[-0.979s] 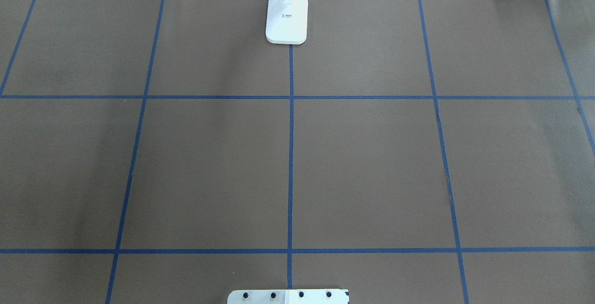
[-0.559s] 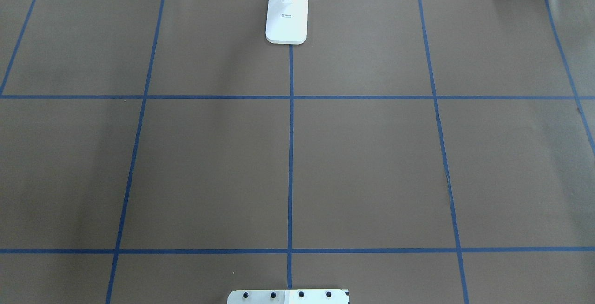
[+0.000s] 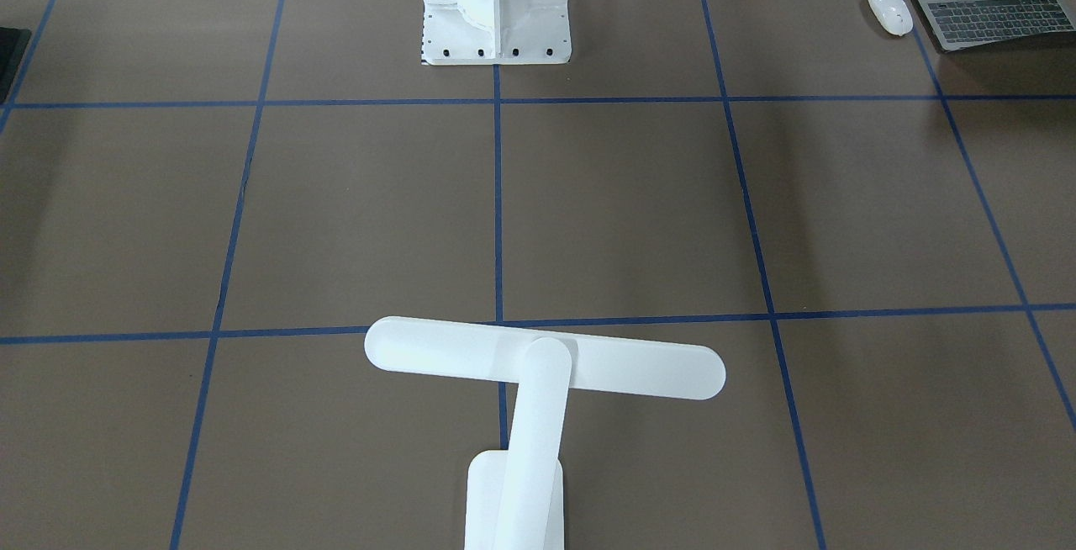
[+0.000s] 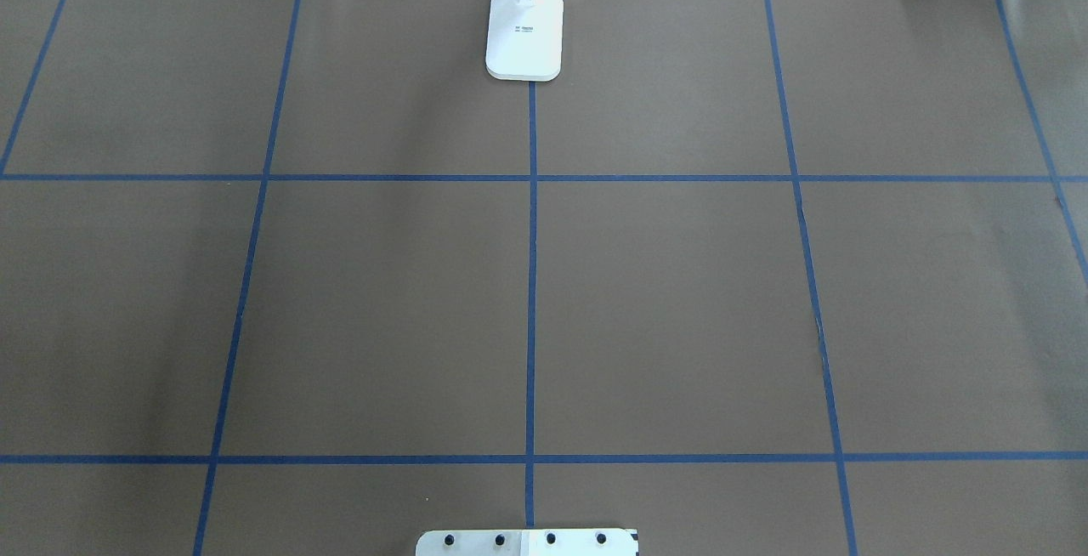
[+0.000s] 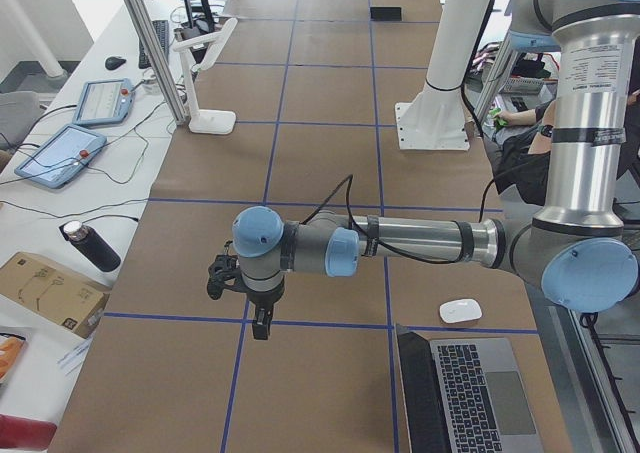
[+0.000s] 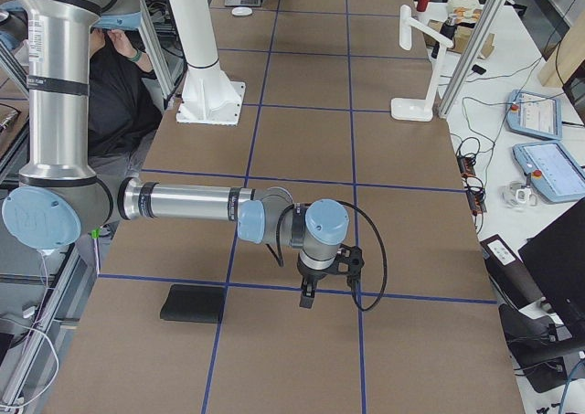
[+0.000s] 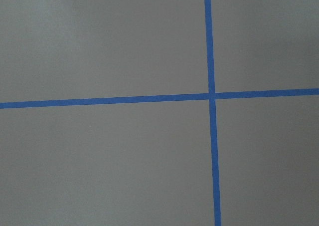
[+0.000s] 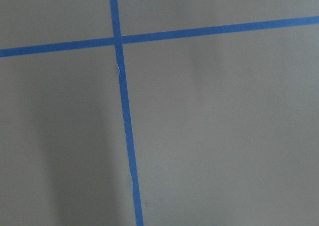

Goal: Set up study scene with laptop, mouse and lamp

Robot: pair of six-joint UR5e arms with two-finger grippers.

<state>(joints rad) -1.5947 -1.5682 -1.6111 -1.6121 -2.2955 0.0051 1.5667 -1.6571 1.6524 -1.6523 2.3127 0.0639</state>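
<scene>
The white lamp (image 3: 545,358) stands at the table's far middle edge, its base (image 4: 524,33) on the centre tape line. The grey laptop (image 3: 992,7) lies open at the robot's left end, with the white mouse (image 3: 889,12) beside it. In the exterior left view my left gripper (image 5: 258,323) hangs over a tape crossing, well apart from the mouse (image 5: 460,311) and laptop (image 5: 480,393). My right gripper (image 6: 306,297) hangs over the tape near the other end. I cannot tell whether either is open or shut; the wrist views show only brown table and blue tape.
The white robot pedestal (image 3: 496,3) is bolted at the near middle edge. A flat black pad (image 6: 193,302) lies near the right gripper. A seated person (image 6: 128,76) is behind the pedestal. Tablets (image 5: 60,153) and a bottle (image 5: 92,245) lie on the side bench.
</scene>
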